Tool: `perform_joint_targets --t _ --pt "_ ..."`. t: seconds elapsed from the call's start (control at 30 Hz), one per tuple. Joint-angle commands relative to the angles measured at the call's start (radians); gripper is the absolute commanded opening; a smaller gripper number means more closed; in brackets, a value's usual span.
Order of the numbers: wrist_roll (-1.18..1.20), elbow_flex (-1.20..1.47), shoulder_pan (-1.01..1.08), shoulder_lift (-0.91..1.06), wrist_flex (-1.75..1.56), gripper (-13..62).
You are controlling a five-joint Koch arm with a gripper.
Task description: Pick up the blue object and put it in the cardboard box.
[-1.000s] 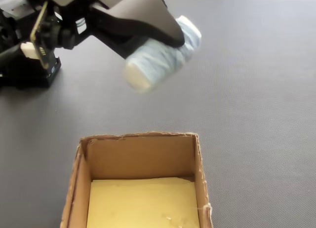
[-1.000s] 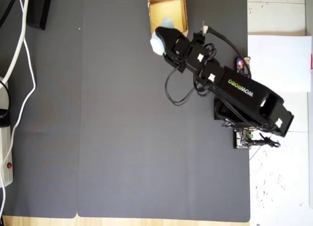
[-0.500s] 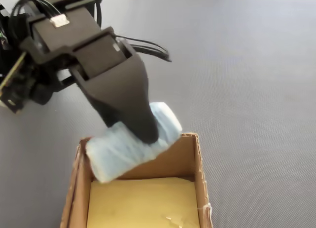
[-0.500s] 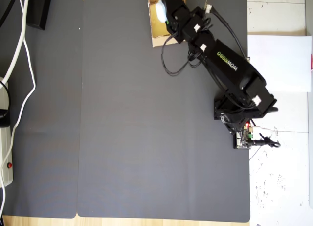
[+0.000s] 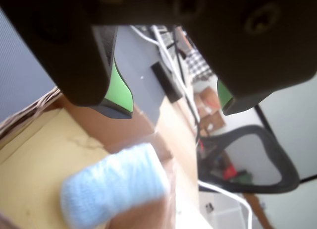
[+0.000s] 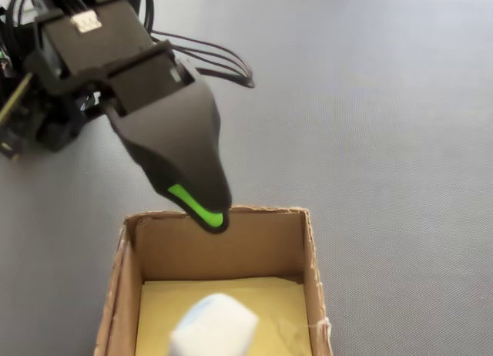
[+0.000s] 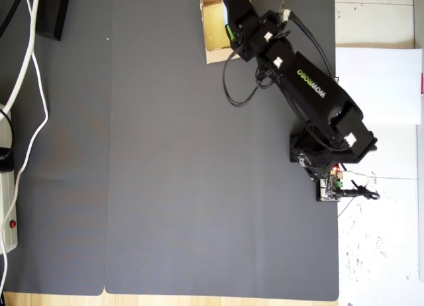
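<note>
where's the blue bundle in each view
Wrist view: the small pale blue ribbed bundle lies low and left of centre, on the yellowish box floor.
Fixed view: bottom centre, blurred, inside the tan cardboard box.
Overhead view: partly visible at the top edge, in the box beside the gripper tip; the black arm covers much of the box.
Shared landmark: the gripper's green-padded fingers above the box.

A pale blue, ribbed oblong bundle, the blue object [image 5: 115, 189], lies blurred on the yellowish floor of the open tan cardboard box [image 6: 304, 267], below the parted green-padded fingers [image 5: 122, 92] and clear of both. The box stands upright.
</note>
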Motion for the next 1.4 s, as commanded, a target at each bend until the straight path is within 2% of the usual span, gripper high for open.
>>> perform_joint_targets --t 0.0,0.57,0.9,1.37 --pt "0.029 -0.058 -0.028 0.061 -0.020 33.8" --pt "0.086 0.410 -0.575 0.503 -0.147 33.8" --pt "0.081 0.629 -0.833 0.670 -0.149 33.9" --pt "0.077 0.986 -0.850 0.680 -0.253 34.6"
